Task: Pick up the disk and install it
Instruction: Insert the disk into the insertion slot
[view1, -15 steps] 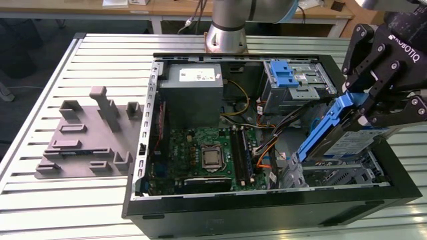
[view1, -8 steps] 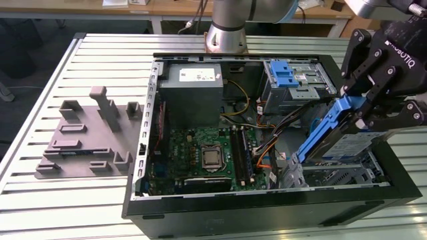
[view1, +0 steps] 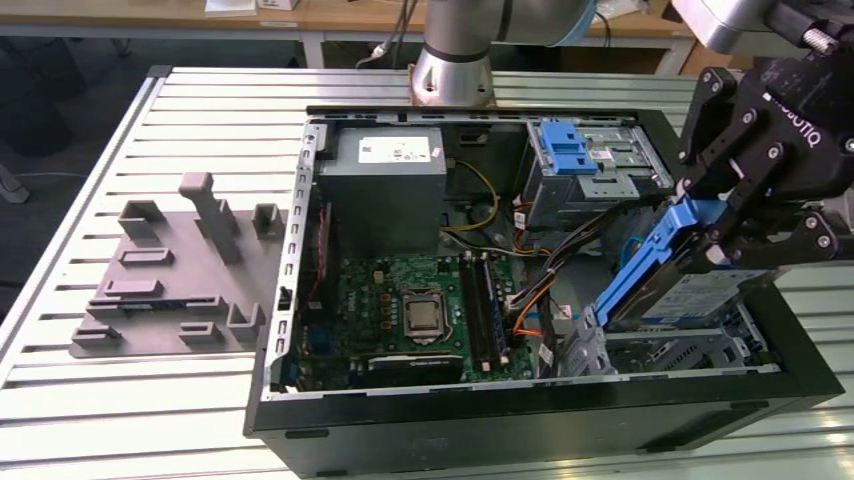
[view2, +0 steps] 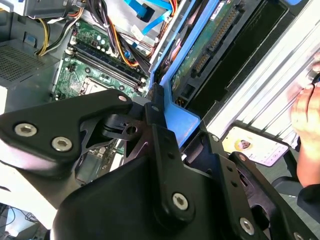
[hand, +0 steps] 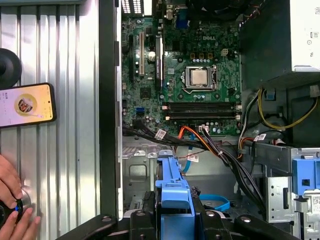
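The black gripper angles down from the exterior view's right, clenched on the flat silver-grey disk by its blue plastic bracket. The disk hangs tilted over the grey metal bay in the open black computer case. The gripper's fingers hide its upper end. Black cables crowd it on one side, with the green motherboard beyond.
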